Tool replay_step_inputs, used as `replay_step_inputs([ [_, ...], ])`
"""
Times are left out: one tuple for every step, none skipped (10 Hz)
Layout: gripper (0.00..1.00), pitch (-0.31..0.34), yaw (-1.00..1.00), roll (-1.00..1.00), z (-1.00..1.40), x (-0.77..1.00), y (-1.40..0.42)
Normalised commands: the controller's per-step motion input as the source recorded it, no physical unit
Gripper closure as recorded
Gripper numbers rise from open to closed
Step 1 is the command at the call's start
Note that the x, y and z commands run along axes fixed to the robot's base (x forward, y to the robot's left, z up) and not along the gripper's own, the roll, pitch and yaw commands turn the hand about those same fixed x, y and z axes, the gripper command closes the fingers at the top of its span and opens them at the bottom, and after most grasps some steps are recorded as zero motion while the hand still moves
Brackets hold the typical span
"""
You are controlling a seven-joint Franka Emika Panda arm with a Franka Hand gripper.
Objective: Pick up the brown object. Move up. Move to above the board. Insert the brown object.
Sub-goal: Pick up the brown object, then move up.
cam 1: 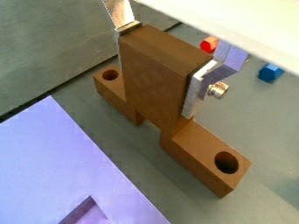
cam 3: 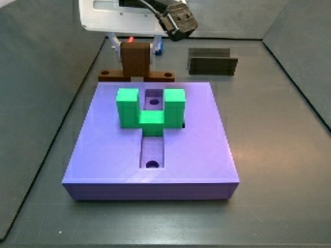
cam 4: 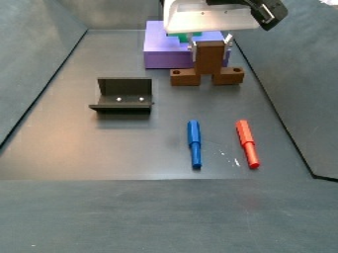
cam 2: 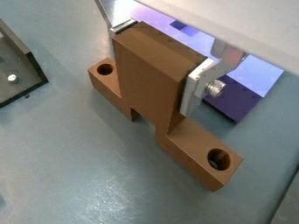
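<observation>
The brown object is a wood-brown bar with a round hole near each end and an upright middle piece. It stands just beyond the far edge of the board in a side view and shows beside the board in a side view. My gripper is shut on the upright piece, one silver finger flat on each side; both wrist views show this. I cannot tell whether the bar still touches the floor. The board carries a green U-shaped block.
The dark fixture stands on the floor apart from the board and shows in a side view. A blue peg and a red peg lie side by side on the floor. Grey walls enclose the floor.
</observation>
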Motion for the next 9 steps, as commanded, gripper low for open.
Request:
replay_step_inputs([
  [1.00, 0.000, 0.00, 0.00, 0.00, 0.00, 0.00],
  [1.00, 0.000, 0.00, 0.00, 0.00, 0.00, 0.00],
  [1.00, 0.000, 0.00, 0.00, 0.00, 0.00, 0.00],
  [1.00, 0.000, 0.00, 0.00, 0.00, 0.00, 0.00],
  [1.00, 0.000, 0.00, 0.00, 0.00, 0.00, 0.00],
  [1.00, 0.000, 0.00, 0.00, 0.00, 0.00, 0.00],
  [1.00, 0.000, 0.00, 0.00, 0.00, 0.00, 0.00],
  [1.00, 0.000, 0.00, 0.00, 0.00, 0.00, 0.00],
  [1.00, 0.000, 0.00, 0.00, 0.83, 0.00, 0.00],
])
